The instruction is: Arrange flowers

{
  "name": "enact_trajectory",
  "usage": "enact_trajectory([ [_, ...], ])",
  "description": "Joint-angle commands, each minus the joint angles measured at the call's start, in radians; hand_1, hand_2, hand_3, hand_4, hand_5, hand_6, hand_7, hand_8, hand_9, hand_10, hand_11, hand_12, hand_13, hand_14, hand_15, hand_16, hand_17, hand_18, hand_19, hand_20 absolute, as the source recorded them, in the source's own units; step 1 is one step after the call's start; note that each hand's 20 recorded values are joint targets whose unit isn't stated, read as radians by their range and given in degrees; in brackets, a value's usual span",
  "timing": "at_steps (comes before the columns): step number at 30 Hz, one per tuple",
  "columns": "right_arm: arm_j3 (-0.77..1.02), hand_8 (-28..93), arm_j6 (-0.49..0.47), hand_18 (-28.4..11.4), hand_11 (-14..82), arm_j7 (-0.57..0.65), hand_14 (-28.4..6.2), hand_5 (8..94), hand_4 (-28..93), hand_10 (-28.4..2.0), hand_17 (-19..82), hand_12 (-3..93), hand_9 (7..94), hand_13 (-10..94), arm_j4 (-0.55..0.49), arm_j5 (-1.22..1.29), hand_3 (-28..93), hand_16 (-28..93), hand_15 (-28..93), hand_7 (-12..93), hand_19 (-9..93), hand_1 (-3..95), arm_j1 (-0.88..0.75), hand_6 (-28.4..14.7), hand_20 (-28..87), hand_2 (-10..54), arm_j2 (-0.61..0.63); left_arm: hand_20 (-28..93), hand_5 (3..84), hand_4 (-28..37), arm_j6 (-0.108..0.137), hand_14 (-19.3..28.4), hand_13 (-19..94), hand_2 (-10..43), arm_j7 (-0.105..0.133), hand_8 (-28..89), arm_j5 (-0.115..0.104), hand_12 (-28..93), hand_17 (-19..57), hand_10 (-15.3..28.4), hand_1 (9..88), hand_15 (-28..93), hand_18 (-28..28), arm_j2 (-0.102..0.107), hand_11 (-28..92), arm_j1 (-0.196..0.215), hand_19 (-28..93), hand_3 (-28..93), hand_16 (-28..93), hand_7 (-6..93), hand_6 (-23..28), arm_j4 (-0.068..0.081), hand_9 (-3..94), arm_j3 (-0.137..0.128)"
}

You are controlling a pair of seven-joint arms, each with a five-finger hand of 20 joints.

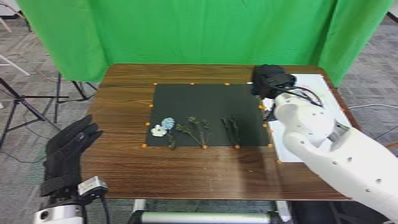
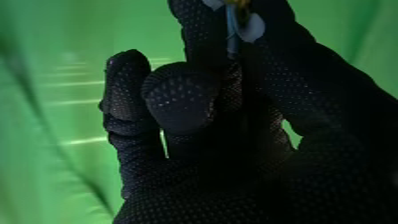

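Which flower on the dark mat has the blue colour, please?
The pale blue flower, near the left edge of the dark mat. The white flower lies beside it, a little nearer to the robot.

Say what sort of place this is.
Probably a robotics lab or test room: a green curtain hangs behind the table, tripods stand beside it, and carpet covers the floor.
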Motion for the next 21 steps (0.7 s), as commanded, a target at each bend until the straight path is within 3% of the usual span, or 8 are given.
enact_trajectory([
  [1, -0.094, 5, 0.006, -19.6, 23.4, -0.051, -4.7, 79.1, -28, -8.7, 44, 33.6, 86.2, 78, -0.013, -0.033, 75, 20, 74, 27, 93, 54.9, 0.043, -2.1, 14, -6.9, -0.146, 4, 42.8, -19.3, -0.008, 26.9, 24, 3.1, -0.01, -11, 0.011, 7, -9.3, 20.3, 26.7, 67, 21.2, 0.004, 40, 0.007, 59, 83, -17, 16.0, 12.0, -0.007, 34.5, -0.007],
  [10, -0.174, 5, 0.029, -19.6, 23.6, -0.053, -4.6, 79.1, -28, -8.9, 44, 33.2, 86.1, 78, 0.06, -0.05, 75, 20, 73, 27, 93, 54.8, 0.092, -2.0, 13, -6.9, -0.271, 4, 42.7, -19.3, -0.026, 26.8, 24, 3.1, -0.025, -11, 0.02, 7, -9.2, 20.2, 26.7, 67, 21.2, 0.003, 40, -0.01, 59, 83, -17, 16.0, 12.0, -0.002, 34.6, -0.008],
  [21, -0.131, 4, -0.053, -19.5, 23.8, -0.077, -4.6, 79.1, -28, -9.1, 43, 32.8, 85.9, 78, 0.147, -0.139, 75, 20, 73, 27, 93, 54.5, 0.015, -1.9, 13, -6.9, -0.44, 4, 42.7, -19.2, -0.051, 26.9, 24, 3.0, -0.053, -11, 0.031, 7, -9.2, 20.2, 26.6, 67, 21.2, -0.008, 40, -0.032, 59, 83, -17, 16.0, 12.0, 0.007, 34.6, -0.011],
])
